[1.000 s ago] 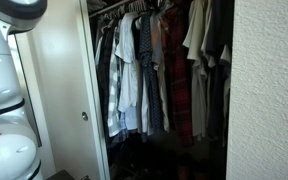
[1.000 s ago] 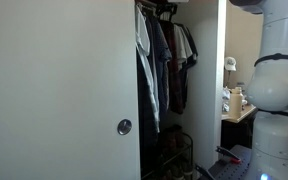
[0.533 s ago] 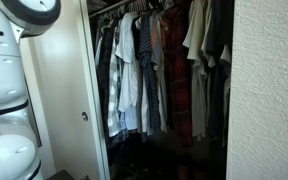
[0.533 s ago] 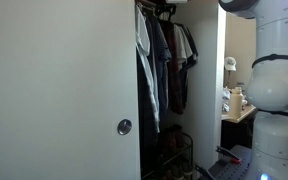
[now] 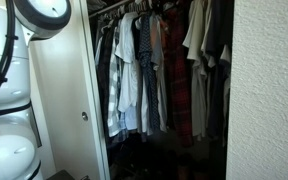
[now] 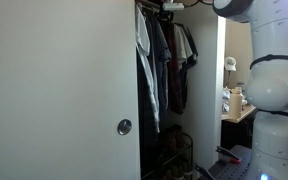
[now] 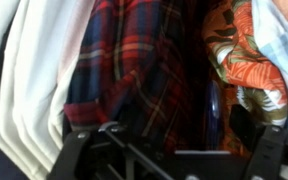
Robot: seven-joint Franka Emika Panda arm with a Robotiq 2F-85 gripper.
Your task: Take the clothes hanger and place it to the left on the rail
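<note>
The arm (image 6: 249,8) has swung closer to the rail (image 5: 116,10) in both exterior views; the wrist view shows the gripper (image 7: 174,152), jaws spread, facing a plaid shirt (image 7: 134,60).

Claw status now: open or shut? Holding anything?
Claw: open, fingers spread wide, holding nothing; it faces the plaid shirt.

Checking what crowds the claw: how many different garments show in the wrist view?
More than 4: several white and cream garments and a navy one at left, red plaid shirt in the middle, orange floral shirt at right, pale blue garment in the top right corner. More may be hidden behind.
</note>
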